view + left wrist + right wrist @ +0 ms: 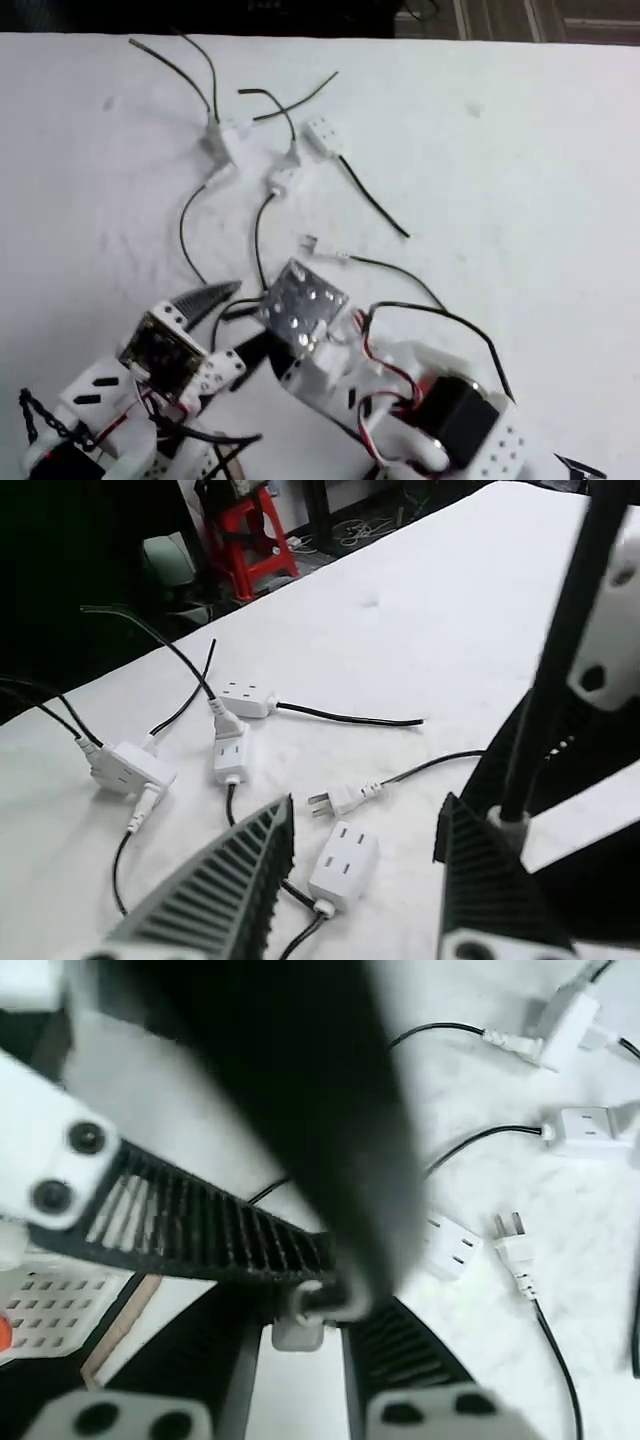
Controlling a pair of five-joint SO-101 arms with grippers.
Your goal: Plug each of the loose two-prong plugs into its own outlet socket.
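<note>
Left gripper (368,802) before outlet socket (343,863), cord (303,935) half-hidden

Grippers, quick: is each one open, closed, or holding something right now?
Left gripper: open, holding nothing.
Right gripper: cannot be told.

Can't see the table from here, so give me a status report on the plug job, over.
Left gripper open, loose plug and free socket ahead of it. Right gripper close beside it. Black cable hangs close by, may crowd the approach.
</note>
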